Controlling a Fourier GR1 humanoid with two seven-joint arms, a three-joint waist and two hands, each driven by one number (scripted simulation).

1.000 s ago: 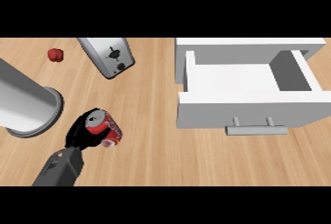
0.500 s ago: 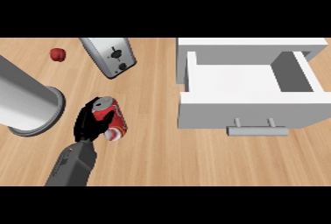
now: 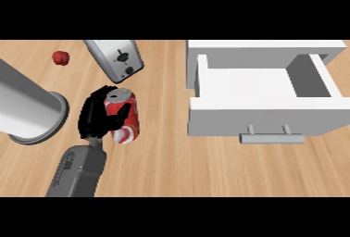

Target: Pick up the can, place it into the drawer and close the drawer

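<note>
A grey forearm (image 3: 77, 172) comes in from the lower edge at the view's left and slants up and slightly right over the light wooden tabletop (image 3: 205, 166). At its end the black left hand (image 3: 94, 118) sits with its bulk on the left side of the red-and-white drinks can with a silver lid (image 3: 130, 124). The fingers (image 3: 103, 91) are curled round the can's upper end beside the lid, and one black digit lies across its red middle, so the hand is clamped on the can. The can is tilted, lid end pointing away from the robot and its white-striped base showing below the hand. Whether it touches the tabletop cannot be told.

The can is well to the left of the open white drawer (image 3: 259, 115), whose grey bar handle (image 3: 271, 137) faces the robot; wooden surface lies between them. Just beyond the can stands a silver toaster (image 3: 116, 59), and a small red rounded object (image 3: 61, 57) lies farther left of it. A large grey metal cylinder (image 3: 24, 104) lies at the left edge, near the hand.
</note>
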